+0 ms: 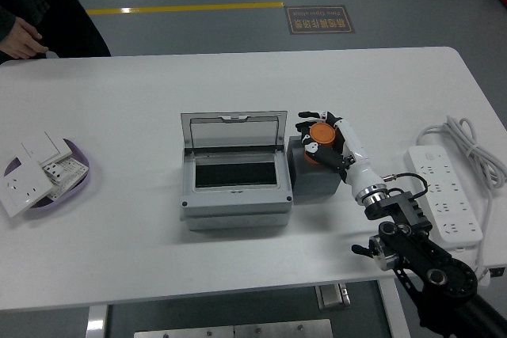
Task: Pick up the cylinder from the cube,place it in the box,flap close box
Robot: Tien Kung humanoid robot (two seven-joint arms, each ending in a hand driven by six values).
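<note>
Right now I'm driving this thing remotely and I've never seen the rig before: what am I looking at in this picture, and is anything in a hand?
This is one view, from a camera high on the robot, looking down over a white table. The black arm from the lower right ends in a five-fingered right hand, whose fingers are curled around an orange cylinder above a grey cube. The left arm is not in view. Beside the cube stands a grey box with its clear flap up. At the left is a purple dish of white switch plates, at the right a white power strip. A person stands at the far left corner.
</note>
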